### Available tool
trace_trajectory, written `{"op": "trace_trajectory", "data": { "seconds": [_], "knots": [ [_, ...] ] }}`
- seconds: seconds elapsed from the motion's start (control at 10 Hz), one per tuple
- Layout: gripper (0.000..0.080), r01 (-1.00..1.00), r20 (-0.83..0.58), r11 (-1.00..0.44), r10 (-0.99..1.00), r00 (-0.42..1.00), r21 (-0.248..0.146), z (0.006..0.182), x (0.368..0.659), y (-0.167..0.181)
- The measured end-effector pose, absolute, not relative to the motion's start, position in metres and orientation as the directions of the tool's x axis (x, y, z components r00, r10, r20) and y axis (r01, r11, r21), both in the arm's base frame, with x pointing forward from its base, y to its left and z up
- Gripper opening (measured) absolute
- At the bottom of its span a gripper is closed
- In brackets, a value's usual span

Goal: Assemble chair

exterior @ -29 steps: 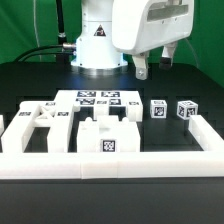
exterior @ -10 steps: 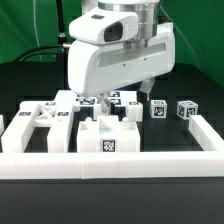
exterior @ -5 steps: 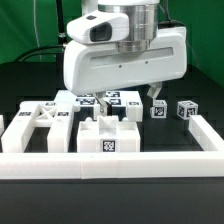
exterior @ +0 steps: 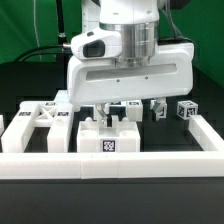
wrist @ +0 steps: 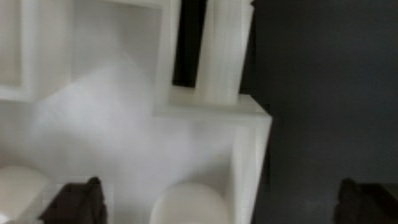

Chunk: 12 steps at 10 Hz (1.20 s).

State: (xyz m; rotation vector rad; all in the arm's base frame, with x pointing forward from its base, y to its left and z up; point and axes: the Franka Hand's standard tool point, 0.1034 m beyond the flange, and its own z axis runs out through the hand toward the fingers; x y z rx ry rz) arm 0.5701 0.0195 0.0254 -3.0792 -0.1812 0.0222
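White chair pieces lie on the black table inside the rail. A cross-braced side (exterior: 38,120) lies at the exterior view's left. A blocky piece with a tag (exterior: 107,140) stands at the front, and two small tagged posts (exterior: 185,110) stand at the right. My gripper (exterior: 130,110) hangs low over the middle pieces, open and empty, one finger over the blocky piece, the other over bare table to its right. In the wrist view the gripper (wrist: 226,203) is wide open. A blurred white piece with upright bars (wrist: 169,130) fills the space just below it, with both dark fingertips (wrist: 80,200) at the frame edge.
The long low white border rail (exterior: 110,163) runs along the front and up the right side (exterior: 205,132). The robot base stands at the back behind the hand. The marker board is almost wholly hidden by the hand.
The hand has swung from the back right to the middle and come down over the chair pieces. It now covers the marker board. The pieces have not moved.
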Motion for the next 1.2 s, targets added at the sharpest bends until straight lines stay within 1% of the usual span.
{"op": "trace_trajectory", "data": {
  "seconds": [0.2, 0.4, 0.5, 0.6, 0.7, 0.8, 0.9, 1.0, 1.1, 1.2],
  "knots": [
    [0.065, 0.114, -0.002, -0.992, 0.114, 0.993, -0.059, 0.0118, 0.5687, 0.02],
    [0.065, 0.114, 0.004, -0.992, 0.114, 0.993, -0.06, 0.0091, 0.568, 0.0214],
    [0.0548, 0.116, 0.005, -0.991, 0.116, 0.993, -0.061, 0.0095, 0.5685, 0.0226],
    [0.0413, 0.114, 0.004, -0.992, 0.114, 0.993, -0.062, 0.0093, 0.5684, 0.0225],
    [0.0413, 0.111, 0.004, -0.992, 0.111, 0.994, -0.064, 0.0093, 0.5684, 0.0226],
    [0.0227, 0.111, 0.004, -0.992, 0.111, 0.994, -0.064, 0.0093, 0.5684, 0.0226],
    [0.0095, 0.111, 0.004, -0.992, 0.111, 0.994, -0.064, 0.0093, 0.5684, 0.0226],
    [0.0095, 0.111, 0.005, -0.992, 0.111, 0.994, -0.064, 0.0094, 0.5685, 0.0226],
    [0.0031, 0.111, 0.005, -0.992, 0.111, 0.994, -0.064, 0.0097, 0.5687, 0.0226],
    [0.0031, 0.111, 0.005, -0.992, 0.111, 0.994, -0.064, 0.0097, 0.5687, 0.0226]
  ]
}}
